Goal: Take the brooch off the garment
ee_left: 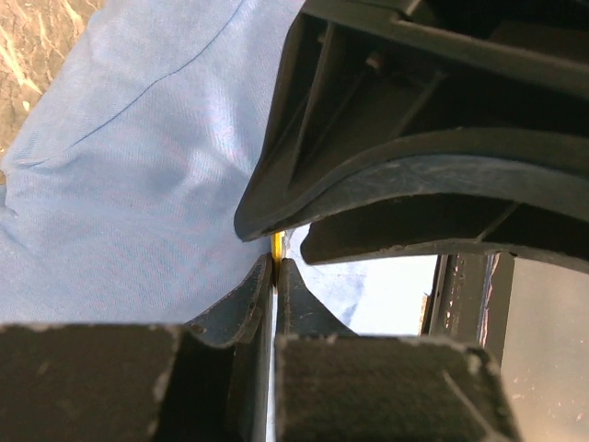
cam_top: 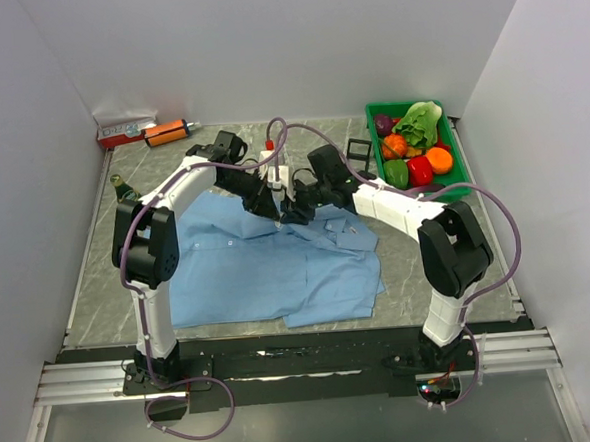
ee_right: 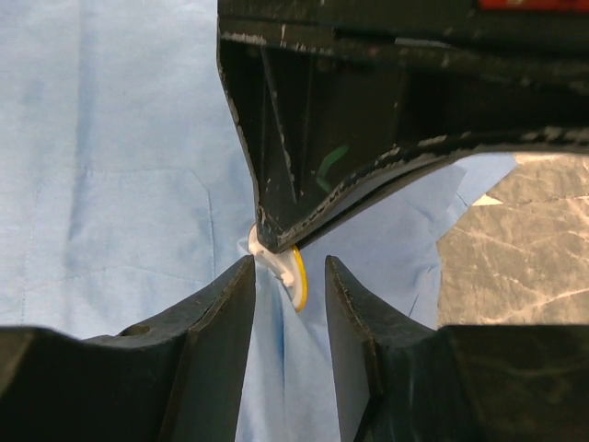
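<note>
The garment (cam_top: 268, 268), a light blue shirt, lies spread on the table. Both grippers meet over its upper edge near the collar. In the top view the brooch is a small pale spot at the gripper tips. My left gripper (ee_left: 276, 262) is shut on the brooch (ee_left: 277, 244), which shows there as a thin yellow sliver between its tips. In the right wrist view the brooch (ee_right: 296, 272) is a small white disc with a yellow rim, standing on edge on lifted cloth (ee_right: 110, 166). My right gripper (ee_right: 287, 267) is open, one fingertip on each side of the brooch, neither clearly touching it.
A green bin (cam_top: 450, 136) of vegetables stands at the back right, with small black frames (cam_top: 359, 149) beside it. A red box (cam_top: 129, 129) and an orange tube (cam_top: 167, 133) lie at the back left. White fittings on the arms show behind the grippers.
</note>
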{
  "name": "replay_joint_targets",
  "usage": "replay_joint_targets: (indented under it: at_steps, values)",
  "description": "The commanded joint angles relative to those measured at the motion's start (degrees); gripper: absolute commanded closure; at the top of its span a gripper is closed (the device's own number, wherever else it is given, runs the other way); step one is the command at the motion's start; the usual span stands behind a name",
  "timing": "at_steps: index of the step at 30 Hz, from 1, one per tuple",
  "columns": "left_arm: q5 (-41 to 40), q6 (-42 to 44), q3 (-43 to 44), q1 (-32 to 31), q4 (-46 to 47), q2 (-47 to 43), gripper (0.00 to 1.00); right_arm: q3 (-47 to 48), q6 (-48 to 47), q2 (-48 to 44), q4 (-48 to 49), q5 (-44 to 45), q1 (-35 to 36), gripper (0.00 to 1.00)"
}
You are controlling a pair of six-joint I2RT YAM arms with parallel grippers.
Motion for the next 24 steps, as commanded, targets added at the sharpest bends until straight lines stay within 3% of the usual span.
replay_joint_targets:
  at_steps: [1, 24]
  values:
    - [3.25, 1.42, 2.26, 0.41, -0.79, -0.01, 0.99, 3.17, 0.15, 2.09, -1.42, -1.46, 0.38, 0.57]
    - [2.99, 1.86, 2.61, 0.93, -0.97, 0.52, 0.99, 6.33, -2.13, 3.23, -4.68, -3.74, 0.38, 0.56]
